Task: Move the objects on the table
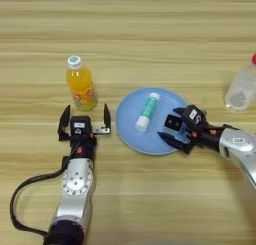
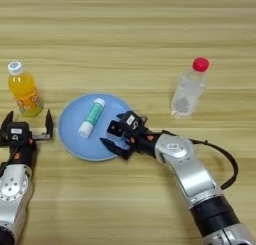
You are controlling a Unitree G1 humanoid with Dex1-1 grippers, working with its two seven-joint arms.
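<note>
Right pincer (image 2: 116, 135) over plate (image 2: 70, 139) rim, fingers spread, empty. Tube (image 1: 147, 111) lying on plate. Left pincer (image 1: 84, 124) wide open, empty, just below bottle (image 1: 81, 84) on surface (image 1: 150, 29). Advice: avoid tube.

No readable text anywhere: the orange-drink bottle's (image 1: 81, 90) label shows only a blurred red-and-white mark, and the teal-and-white tube (image 1: 148, 111) carries no lettering that can be made out
</note>
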